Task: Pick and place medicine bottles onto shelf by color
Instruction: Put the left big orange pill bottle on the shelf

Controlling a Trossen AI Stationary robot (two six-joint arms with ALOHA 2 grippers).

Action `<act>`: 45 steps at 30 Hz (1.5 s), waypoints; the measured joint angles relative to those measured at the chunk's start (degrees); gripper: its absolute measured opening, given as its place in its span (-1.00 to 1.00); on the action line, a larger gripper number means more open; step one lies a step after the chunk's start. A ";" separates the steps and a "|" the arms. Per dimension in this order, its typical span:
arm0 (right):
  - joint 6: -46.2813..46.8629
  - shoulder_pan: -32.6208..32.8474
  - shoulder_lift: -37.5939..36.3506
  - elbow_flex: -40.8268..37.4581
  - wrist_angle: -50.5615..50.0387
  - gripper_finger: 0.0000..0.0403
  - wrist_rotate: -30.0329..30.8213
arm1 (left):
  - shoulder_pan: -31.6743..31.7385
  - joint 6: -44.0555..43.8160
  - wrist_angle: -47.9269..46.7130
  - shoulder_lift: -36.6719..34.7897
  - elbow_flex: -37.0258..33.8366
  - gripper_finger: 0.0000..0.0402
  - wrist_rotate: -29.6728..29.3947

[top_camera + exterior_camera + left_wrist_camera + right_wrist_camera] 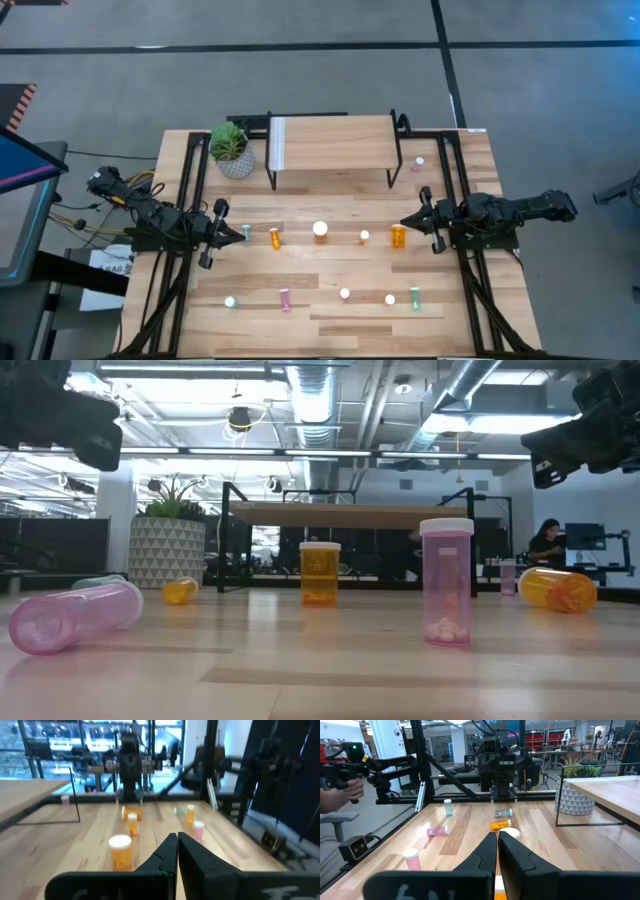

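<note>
High view showed the large orange bottle [398,236] lying on its side on the table [330,320], just beside the right gripper [408,222], its long axis running front to back on the table, roughly square to that gripper's reach. The right gripper's fingers were pressed together and empty, so I judged they had to part first. A smaller orange bottle [275,238] lay near the left gripper [243,233], also closed and empty. The shelf [335,142] stood bare beyond both.
</note>
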 joint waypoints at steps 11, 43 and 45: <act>0.00 0.01 -0.01 0.00 0.00 -0.79 0.01 | -0.02 -2.79 -5.06 10.56 12.00 -1.00 -8.66; 0.00 0.02 -0.01 0.01 -0.02 -0.79 0.00 | 27.27 5.30 -3.50 81.06 49.80 -0.03 16.82; -0.01 0.02 -0.02 0.01 -0.10 -0.79 0.00 | 27.77 6.30 -4.80 83.90 51.81 -0.03 17.16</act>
